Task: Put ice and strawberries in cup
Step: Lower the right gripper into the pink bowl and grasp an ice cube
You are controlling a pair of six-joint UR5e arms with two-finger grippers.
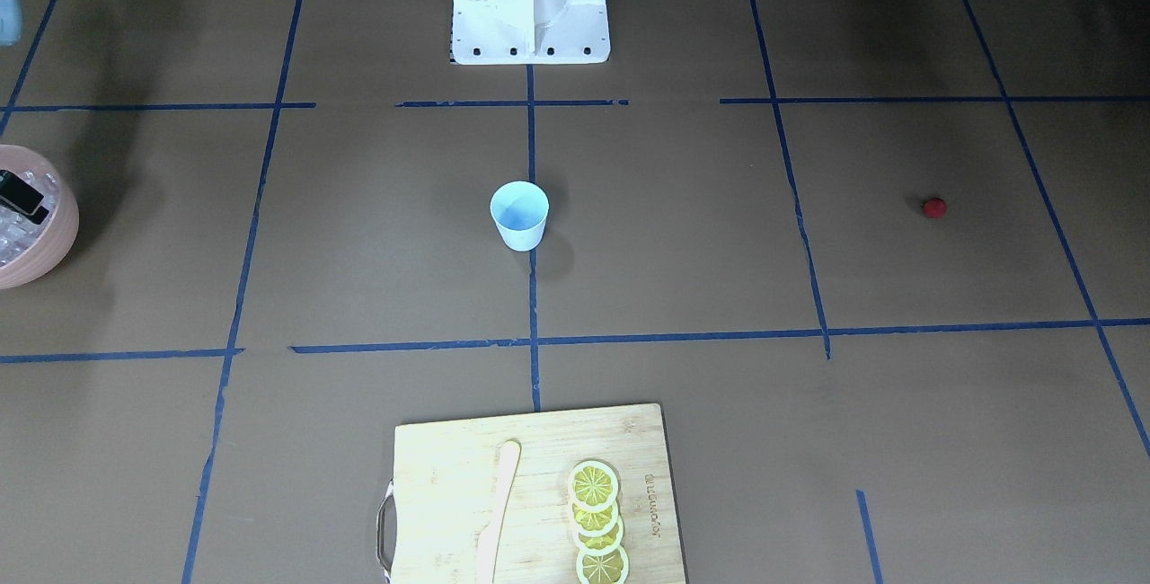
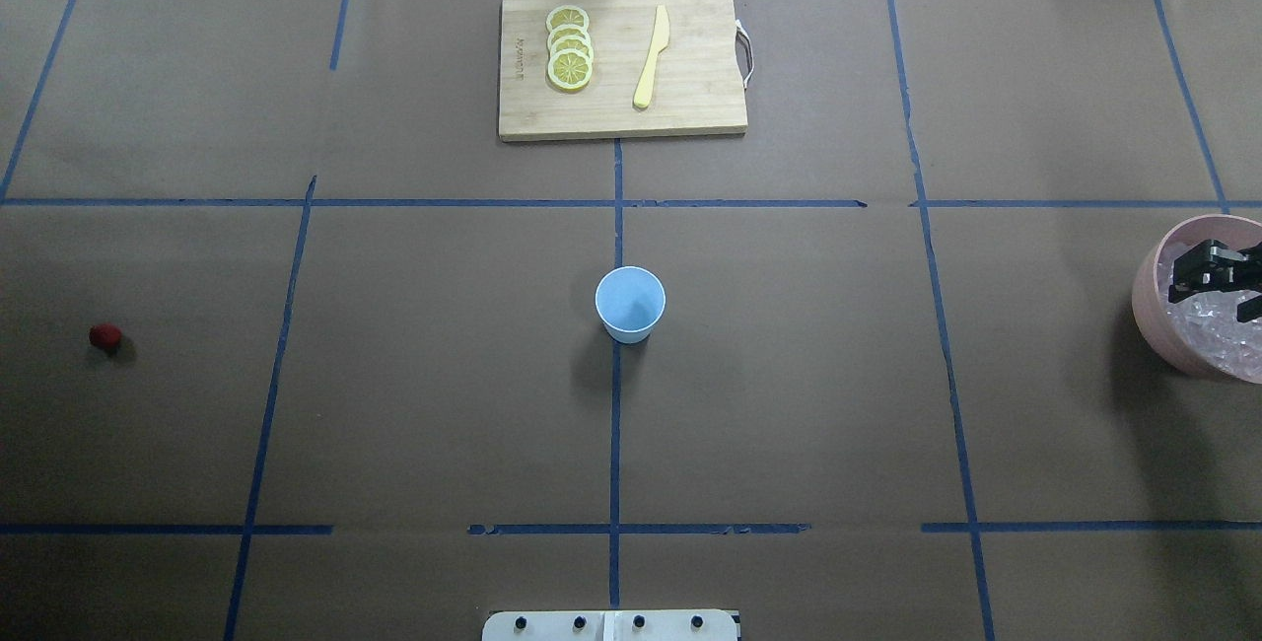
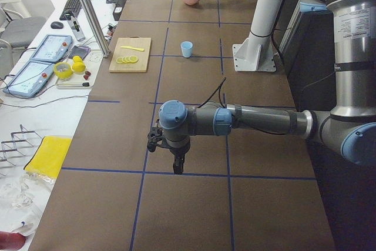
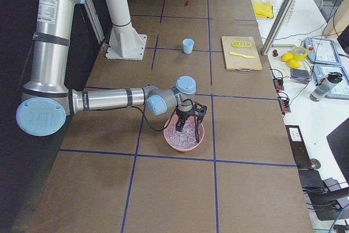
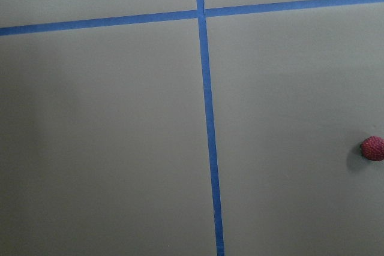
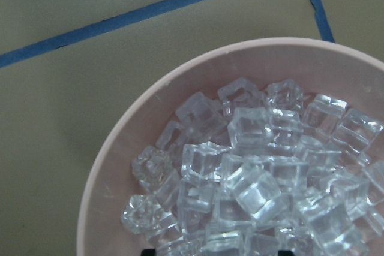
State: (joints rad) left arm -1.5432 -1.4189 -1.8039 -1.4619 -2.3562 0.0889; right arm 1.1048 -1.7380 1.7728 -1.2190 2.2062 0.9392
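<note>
The light blue cup (image 2: 630, 304) stands upright and empty at the table's centre, also seen from the front (image 1: 519, 216). The ice (image 6: 258, 184) is piled in a pink bowl (image 2: 1149, 276) at the table's right end. My right gripper (image 2: 1218, 288) hangs open just above the ice, holding nothing (image 4: 188, 126). A single red strawberry (image 2: 105, 335) lies on the brown paper far to the left, at the right edge of the left wrist view (image 5: 372, 148). My left gripper (image 3: 177, 166) points down over that end of the table; I cannot tell whether it is open or shut.
A wooden cutting board (image 2: 690, 108) with lemon slices (image 2: 570, 47) and a pale knife (image 2: 651, 57) lies at the far middle edge. The white robot base (image 1: 530, 27) sits at the near edge. Blue tape lines grid the paper.
</note>
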